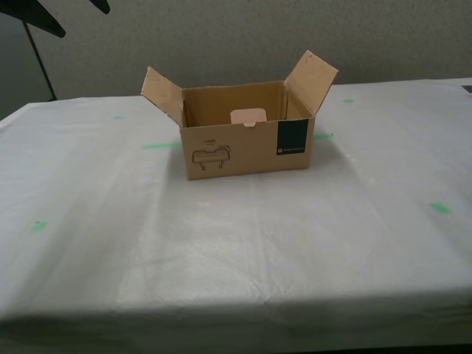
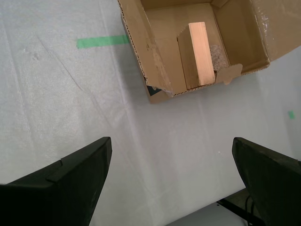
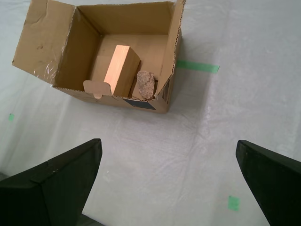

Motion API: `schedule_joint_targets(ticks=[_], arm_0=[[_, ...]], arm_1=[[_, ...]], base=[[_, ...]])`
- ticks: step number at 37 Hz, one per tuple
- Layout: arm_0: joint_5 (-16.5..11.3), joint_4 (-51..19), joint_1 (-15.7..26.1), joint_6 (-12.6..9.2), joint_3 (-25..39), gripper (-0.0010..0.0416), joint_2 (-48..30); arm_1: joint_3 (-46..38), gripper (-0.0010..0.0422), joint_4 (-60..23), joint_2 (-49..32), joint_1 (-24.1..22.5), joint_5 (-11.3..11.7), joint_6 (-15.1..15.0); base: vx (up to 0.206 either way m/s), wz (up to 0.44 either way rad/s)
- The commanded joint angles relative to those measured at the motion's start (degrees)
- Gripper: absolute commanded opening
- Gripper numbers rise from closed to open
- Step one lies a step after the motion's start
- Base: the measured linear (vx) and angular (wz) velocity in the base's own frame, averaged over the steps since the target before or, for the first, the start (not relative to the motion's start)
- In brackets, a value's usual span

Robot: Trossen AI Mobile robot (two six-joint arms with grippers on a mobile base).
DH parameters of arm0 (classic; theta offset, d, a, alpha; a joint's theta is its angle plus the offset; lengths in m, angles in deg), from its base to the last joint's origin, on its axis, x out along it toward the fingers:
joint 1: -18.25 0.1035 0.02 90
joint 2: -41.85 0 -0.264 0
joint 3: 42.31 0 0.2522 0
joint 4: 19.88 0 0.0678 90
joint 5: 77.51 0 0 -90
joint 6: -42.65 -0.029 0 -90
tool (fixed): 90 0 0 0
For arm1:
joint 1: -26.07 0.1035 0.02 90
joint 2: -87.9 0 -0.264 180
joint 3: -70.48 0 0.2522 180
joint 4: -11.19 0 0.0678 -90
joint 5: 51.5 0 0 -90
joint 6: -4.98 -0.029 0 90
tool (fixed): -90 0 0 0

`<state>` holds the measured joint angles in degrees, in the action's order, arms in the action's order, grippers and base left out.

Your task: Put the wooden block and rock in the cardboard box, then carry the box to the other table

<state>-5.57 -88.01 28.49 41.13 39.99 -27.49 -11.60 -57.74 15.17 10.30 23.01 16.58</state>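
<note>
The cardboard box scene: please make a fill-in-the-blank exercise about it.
1. The wooden block lies inside the cardboard ____.
2. The rock rests beside the wooden ____.
3. The cardboard box stands on a white cloth with ____ tape marks.
4. Both tools, first and second, hold ____.

Missing words: box; block; green; nothing

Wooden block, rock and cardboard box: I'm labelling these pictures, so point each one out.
wooden block (image 3: 117,69): first wrist view, on its lit upper face.
rock (image 3: 146,84): first wrist view, mid-stone.
cardboard box (image 1: 243,151): exterior view, front wall.
</note>
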Motion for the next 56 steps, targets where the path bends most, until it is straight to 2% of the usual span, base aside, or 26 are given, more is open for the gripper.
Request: schedule_joint_targets(ticks=[1,56], arm_0=[[0.15,0.11,-0.02,0.07,0.04,0.0398,-0.02],[0.15,0.09,-0.07,0.07,0.04,0.0399,-0.02]], arm_1=[[-0.04,0.0350,0.02,0.00,-0.04,0.02,-0.02],[-0.04,0.0350,0.02,0.00,-0.02,0.02,-0.02]], base=[[0.000,0.000],[0.000,0.000]])
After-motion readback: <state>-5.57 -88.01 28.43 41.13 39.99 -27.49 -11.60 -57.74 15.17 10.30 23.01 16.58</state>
